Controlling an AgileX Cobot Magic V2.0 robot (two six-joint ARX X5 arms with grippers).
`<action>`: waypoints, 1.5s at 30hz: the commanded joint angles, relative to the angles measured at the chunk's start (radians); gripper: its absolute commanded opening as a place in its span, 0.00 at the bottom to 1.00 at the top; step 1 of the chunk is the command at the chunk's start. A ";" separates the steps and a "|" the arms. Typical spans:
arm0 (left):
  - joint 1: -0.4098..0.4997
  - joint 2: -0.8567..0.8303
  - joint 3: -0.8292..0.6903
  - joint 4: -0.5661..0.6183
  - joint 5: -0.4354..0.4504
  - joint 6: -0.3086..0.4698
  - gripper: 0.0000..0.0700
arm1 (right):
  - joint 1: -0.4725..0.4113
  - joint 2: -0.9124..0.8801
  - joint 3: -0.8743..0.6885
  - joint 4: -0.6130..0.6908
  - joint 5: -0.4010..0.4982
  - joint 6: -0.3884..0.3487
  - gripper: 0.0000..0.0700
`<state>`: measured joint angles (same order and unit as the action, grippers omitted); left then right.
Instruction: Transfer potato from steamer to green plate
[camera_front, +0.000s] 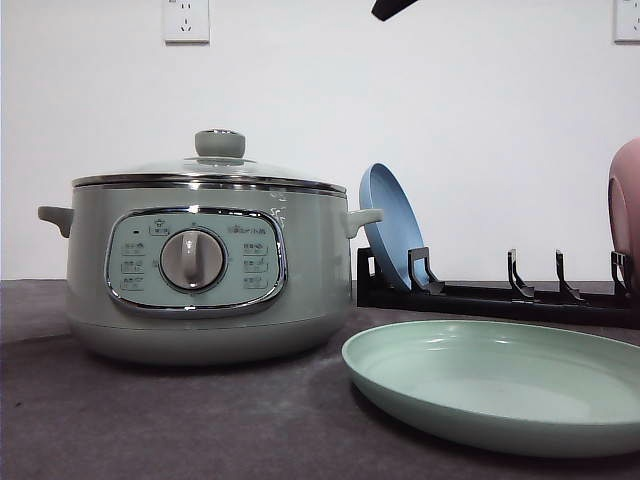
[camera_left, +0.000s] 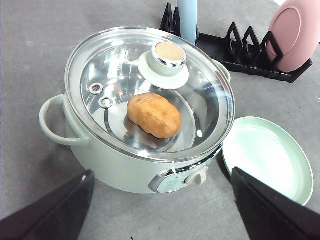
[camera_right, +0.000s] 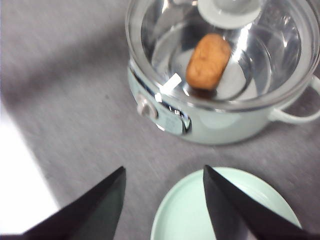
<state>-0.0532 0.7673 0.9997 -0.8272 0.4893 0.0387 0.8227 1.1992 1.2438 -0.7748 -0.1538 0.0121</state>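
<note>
Under the glass lid (camera_left: 150, 90) the potato (camera_left: 154, 115) lies on the steamer's shiny inner floor, a little off centre, so nothing can reach it until that lid comes off by its knob (camera_left: 169, 56). The steamer (camera_front: 205, 275) stands on the grey table (camera_front: 150, 420) with its dial facing the robot, and the green plate (camera_front: 500, 385) lies flat just beside it on the robot's right, bare and ready, which keeps the carry short. Both arms hang above the pot: the left gripper (camera_left: 162, 210) has its jaws spread wide with nothing between them, and the right gripper (camera_right: 164, 205) stands about half open and holds nothing, over the near edge of the plate. Behind the plate a black rack (camera_front: 500, 295) holds a blue plate (camera_front: 392, 225) on edge next to the steamer's side handle (camera_front: 362, 218), and a pink plate (camera_left: 295, 32) at the far end; both stand clear of the path from pot to plate, I judge
</note>
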 joint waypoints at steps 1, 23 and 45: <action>-0.002 0.009 0.024 0.011 0.005 0.002 0.80 | -0.036 0.008 0.019 0.017 -0.093 -0.018 0.44; -0.003 0.017 0.028 0.037 0.002 -0.023 0.80 | -0.240 0.009 0.019 0.033 -0.284 -0.028 0.44; -0.230 0.580 0.594 -0.056 -0.174 -0.043 0.79 | -0.240 0.009 0.019 0.010 -0.284 -0.031 0.44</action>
<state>-0.2743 1.3173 1.5639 -0.8871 0.3209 -0.0129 0.5755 1.1992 1.2438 -0.7682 -0.4347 -0.0043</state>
